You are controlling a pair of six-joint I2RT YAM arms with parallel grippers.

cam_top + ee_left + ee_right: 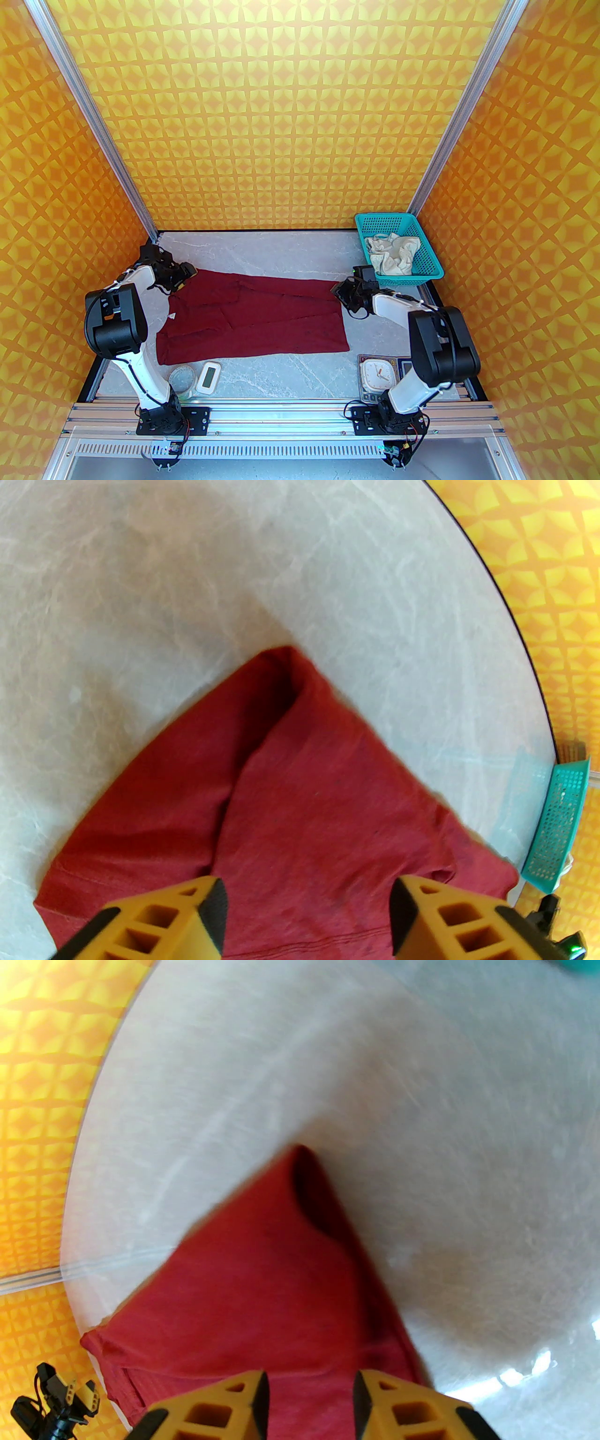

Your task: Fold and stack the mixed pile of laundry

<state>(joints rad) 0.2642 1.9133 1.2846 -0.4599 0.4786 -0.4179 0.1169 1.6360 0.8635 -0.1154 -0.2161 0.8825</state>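
Grey marble-effect tabletop (281,370), enclosed by orange patterned walls, serves as the work surface.

Near edge: a white analogue clock (377,372) sits on a patterned mat by the right arm's base. A white digital timer (208,376) and a clear round item (182,377), not identifiable, lie by the left arm's base. None of these belongs to the task.

Centre: the dark red shirt (262,314) lies spread across the table, neck label to the left and hem to the right. A crease runs along its length and one layer overlaps another, so it appears partly folded lengthwise.

Far edge of the shirt: the left gripper (185,274) is over the far left corner. Its wrist view shows the jaws well apart, with cloth lying flat below and nothing held. The right gripper (341,294) is over the far right corner. Its jaws stand narrower but plainly parted, also holding nothing.

Far right: the teal mesh basket (384,218) holds the cream-white shorts (391,255), crumpled and untouched.

Assessment: the step in hand is the shirt's lengthwise fold, with both corners lying free on the table. The task is at an early stage. The next move likely calls for both arms to rise clear without snagging the cloth. They would then take matched holds for a further fold, so the edges stay aligned. The shorts remain to be fetched, folded and stacked.
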